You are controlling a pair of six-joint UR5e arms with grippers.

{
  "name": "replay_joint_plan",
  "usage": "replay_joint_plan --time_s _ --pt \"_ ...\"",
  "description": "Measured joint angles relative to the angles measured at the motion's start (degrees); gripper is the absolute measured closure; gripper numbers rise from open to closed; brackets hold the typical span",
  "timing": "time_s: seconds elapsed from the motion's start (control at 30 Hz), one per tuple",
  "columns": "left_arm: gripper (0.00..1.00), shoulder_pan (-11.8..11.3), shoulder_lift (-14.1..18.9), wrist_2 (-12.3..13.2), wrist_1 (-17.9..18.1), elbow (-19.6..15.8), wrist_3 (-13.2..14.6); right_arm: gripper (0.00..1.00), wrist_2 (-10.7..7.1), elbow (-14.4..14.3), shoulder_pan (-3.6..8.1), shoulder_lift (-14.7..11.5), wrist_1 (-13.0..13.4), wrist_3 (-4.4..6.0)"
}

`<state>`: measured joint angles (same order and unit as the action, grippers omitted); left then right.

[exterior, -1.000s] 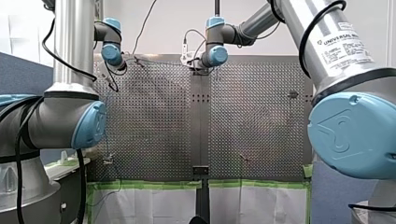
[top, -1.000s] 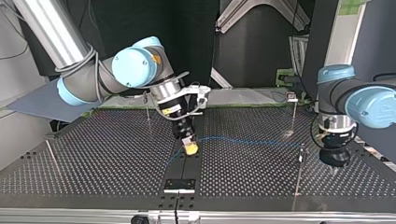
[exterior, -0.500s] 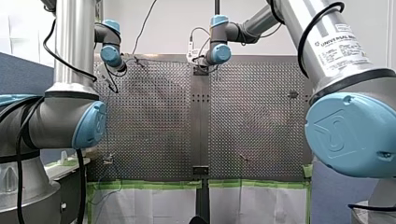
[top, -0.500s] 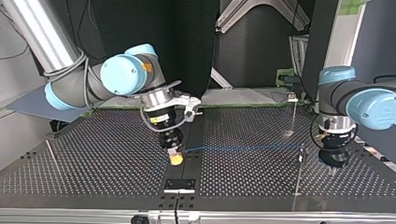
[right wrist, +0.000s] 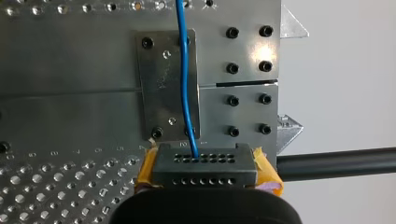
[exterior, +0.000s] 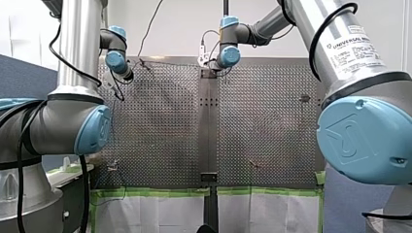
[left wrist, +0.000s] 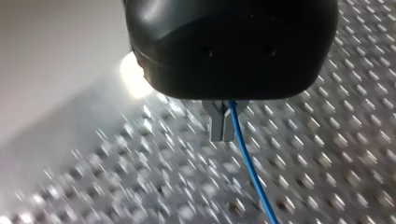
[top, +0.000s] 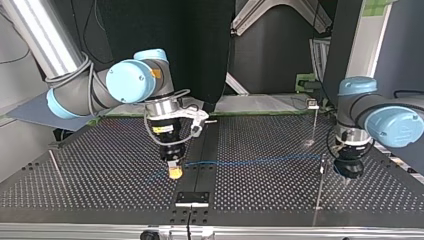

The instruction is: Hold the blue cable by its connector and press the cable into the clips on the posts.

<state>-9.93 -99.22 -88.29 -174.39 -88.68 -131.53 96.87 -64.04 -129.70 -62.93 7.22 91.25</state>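
- While the worktop (top: 100,185) lies beneath it, the blue cable (top: 260,161) hangs stretched between my claws, seemingly unclipped.
- My right claw (right wrist: 205,173) clamps its connector (right wrist: 205,164); my left claw (left wrist: 222,126) pinches the cable itself.
- Next, I judge, comes lowering it into the clip of a post (top: 319,190).

front view: bright, even light, pale wall (exterior: 180,29); table (exterior: 262,121) reads flat grey. top view: dim, black backdrop, soft highlights on table holes. left wrist view: table smeared by motion blur, hot glare spot beside my left end effector (left wrist: 222,133); blue cable (left wrist: 245,158) crisp. right wrist view: bright; connector (right wrist: 205,163), metal plate (right wrist: 163,84) in focus.
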Motion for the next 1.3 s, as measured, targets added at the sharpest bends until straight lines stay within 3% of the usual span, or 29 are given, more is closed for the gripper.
replay_joint_plan --time_s 0.43,0.73,0.87,1.07,1.2,1.27,1.3 --pt "1.0 -1.1 -1.6 0.1 -0.9 0.5 1.9 1.0 2.29 0.0 0.29 0.1 0.0 -0.55" --pt "1.0 -1.5 -1.6 0.2 -1.0 0.5 1.6 1.0 6.05 0.0 1.15 0.2 -0.6 -0.51" --pt "1.0 -1.9 -1.4 0.1 -1.1 0.5 1.6 1.0 7.2 0.0 0.92 0.2 -0.5 -1.3" --pt "0.92 -2.5 0.0 -0.6 -1.0 0.5 1.8 1.0 5.05 0.1 0.2 0.2 0.0 -3.54" --pt "0.84 -2.7 0.6 -0.6 -0.5 0.5 2.4 1.0 3.1 0.5 -0.29 0.2 0.1 -3.92" --pt "0.71 -2.6 0.8 -0.2 -0.4 0.5 3.2 1.0 1.95 0.6 -0.42 0.2 0.1 -3.94" --pt "0.71 -2.5 0.8 0.0 -0.3 0.5 3.6 1.0 1.49 0.6 -0.45 0.2 0.1 -3.95"
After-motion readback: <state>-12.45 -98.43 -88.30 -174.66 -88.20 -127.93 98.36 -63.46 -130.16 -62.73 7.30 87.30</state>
